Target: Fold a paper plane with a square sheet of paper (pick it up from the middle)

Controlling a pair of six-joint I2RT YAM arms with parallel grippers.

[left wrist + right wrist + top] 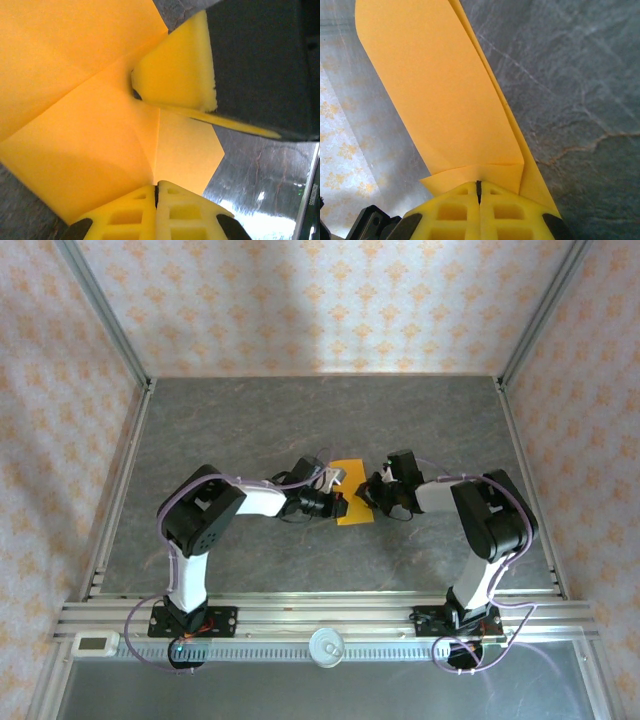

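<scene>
At mid-table, left claw (156, 189) and right claw (479, 186) pinch the orange paper (351, 506) held between them.

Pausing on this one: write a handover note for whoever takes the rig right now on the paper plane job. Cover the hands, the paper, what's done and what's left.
Hands: the left hand is shut, pinching an edge of the orange paper. The right hand is shut on the same paper from the opposite side.
Paper: between the two hands at the middle of the table; I cannot tell whether it is off the surface.
Done: creases and overlapping layers show folding has begun.
Left: no pointed dart shape yet, so the later folds remain.
</scene>
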